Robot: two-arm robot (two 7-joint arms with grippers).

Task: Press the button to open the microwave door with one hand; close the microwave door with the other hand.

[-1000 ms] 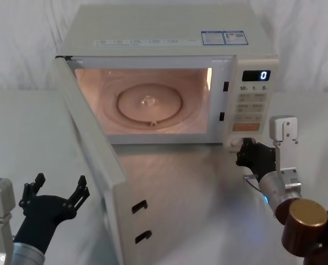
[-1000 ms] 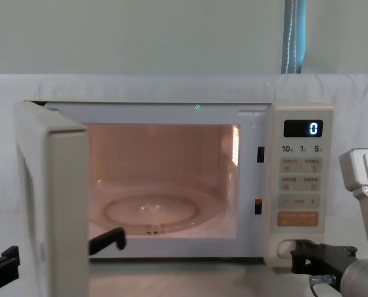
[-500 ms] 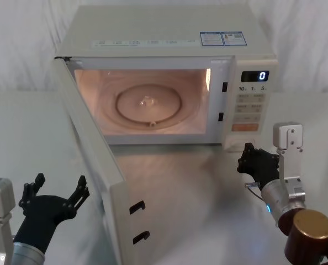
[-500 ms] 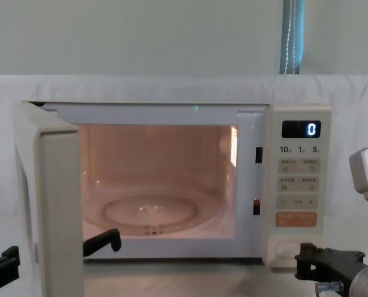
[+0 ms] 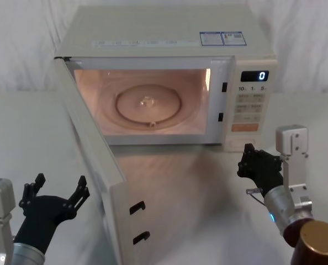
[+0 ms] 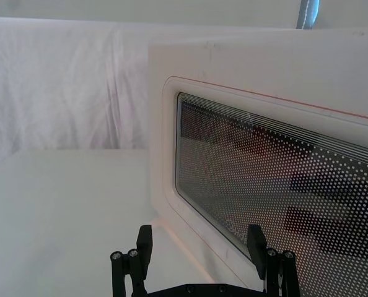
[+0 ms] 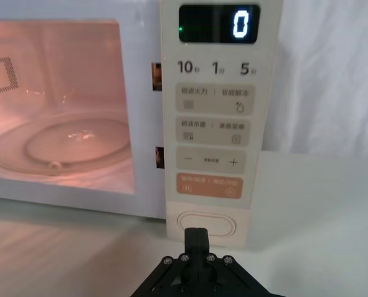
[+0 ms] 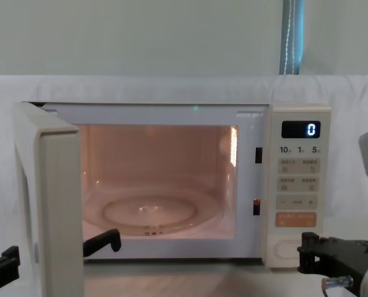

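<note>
R pincer is pulling back from the button: 1 s ago its tip sat on the key, now it's clear of the panel, nearer the robot and a bit further right. Fingers closed. The button now shows whole in chest view, w/ the pincer just beside it.

Open door juts out across the table between both grippers; bare table lies free right of it, up to the button.

Lab test setup — white cloth backdrop, bare white table
</note>
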